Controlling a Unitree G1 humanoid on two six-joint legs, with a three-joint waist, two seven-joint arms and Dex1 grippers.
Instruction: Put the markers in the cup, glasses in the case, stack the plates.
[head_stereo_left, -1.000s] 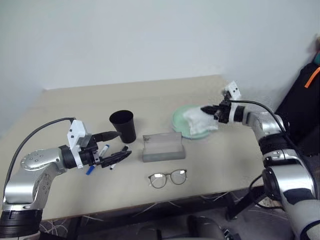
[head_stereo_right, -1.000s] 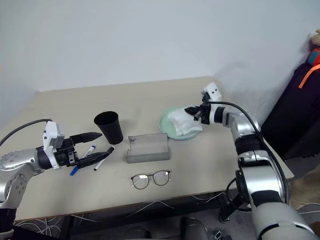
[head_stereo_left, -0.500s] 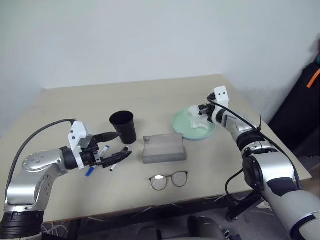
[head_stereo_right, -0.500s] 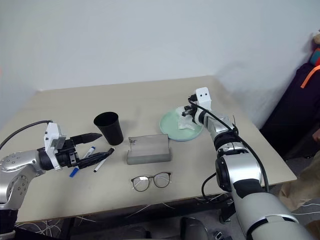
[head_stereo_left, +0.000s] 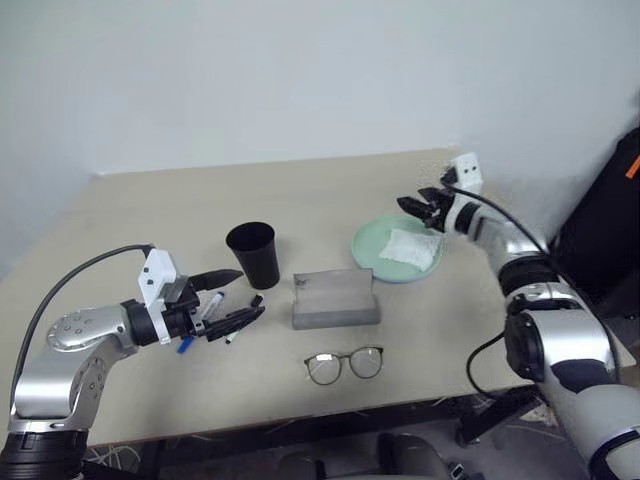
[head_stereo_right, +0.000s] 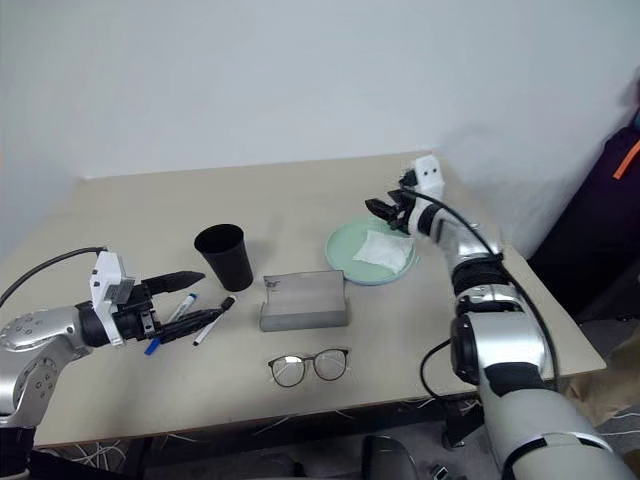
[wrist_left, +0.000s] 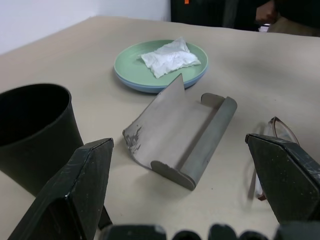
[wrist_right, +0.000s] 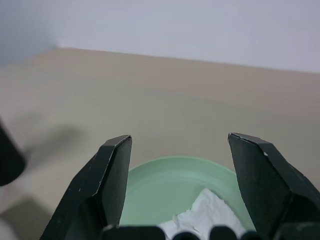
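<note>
Right hand (head_stereo_left: 418, 206) spread open and empty, poised above the far rim of the pale green plate (head_stereo_left: 372, 240), touching nothing. Crumpled white cloth (head_stereo_left: 410, 246) lying loose on that plate, just beneath and on the near side of the hand. Light blue plate (wrist_left: 131, 84) visible as a thin edge under the green one in the left wrist view, so already stacked, at the right side of the desk (head_stereo_left: 150, 210).

Left hand (head_stereo_left: 228, 296) likewise wide open and gripping nothing, held low over the left part of the desk, upper finger pointing toward the black cup (head_stereo_left: 252, 254), lower finger stretched over the markers. Blue-capped marker (head_stereo_right: 160, 334) and black-capped marker (head_stereo_right: 212, 318) lying side by side on the desk right under that hand, partly hidden by the fingers; impossible to tell whether the lower finger touches them. Cup standing upright just beyond the markers, mouth empty as far as visible.

Grey felt case (head_stereo_left: 335, 297) resting open on the desk between cup and plates, flap raised. Wire-framed glasses (head_stereo_left: 346, 365) lying on the desk near the front edge, just in front of the case and apart from it, outside it.
</note>
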